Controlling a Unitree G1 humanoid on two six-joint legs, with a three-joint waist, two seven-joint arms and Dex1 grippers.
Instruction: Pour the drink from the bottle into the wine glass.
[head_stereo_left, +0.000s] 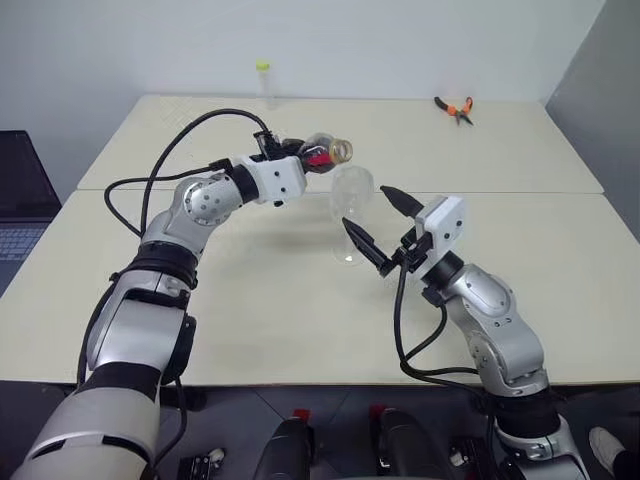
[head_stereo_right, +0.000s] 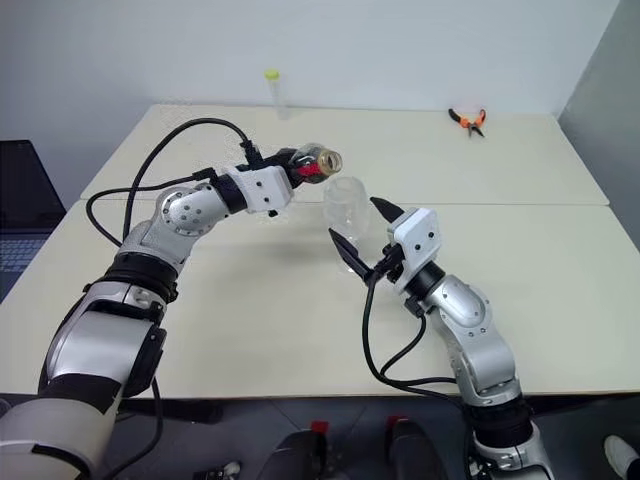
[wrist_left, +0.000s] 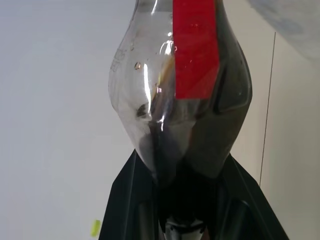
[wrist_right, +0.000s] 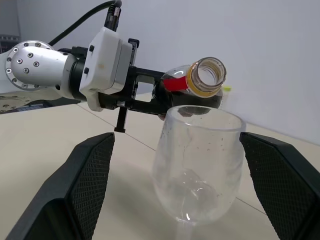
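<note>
My left gripper (head_stereo_left: 303, 157) is shut on the belly of the bottle (head_stereo_left: 326, 151), which lies almost on its side. The bottle's uncapped mouth (wrist_right: 209, 76) points over the rim of the wine glass (head_stereo_left: 350, 208). The dark drink (wrist_left: 227, 120) lies in the bottle's belly beside the red label. The glass stands upright on the table (head_stereo_left: 300, 320), and its bowl (wrist_right: 197, 165) looks clear. My right gripper (head_stereo_left: 365, 207) is open, with one finger (wrist_right: 85, 180) on each side of the bowl and a gap between each and the glass.
Orange-handled pliers (head_stereo_left: 455, 108) lie at the back right of the table. A tall thin tube with a yellow-green cap (head_stereo_left: 263, 82) stands at the back edge. A laptop (head_stereo_left: 20, 200) sits off the table to the left.
</note>
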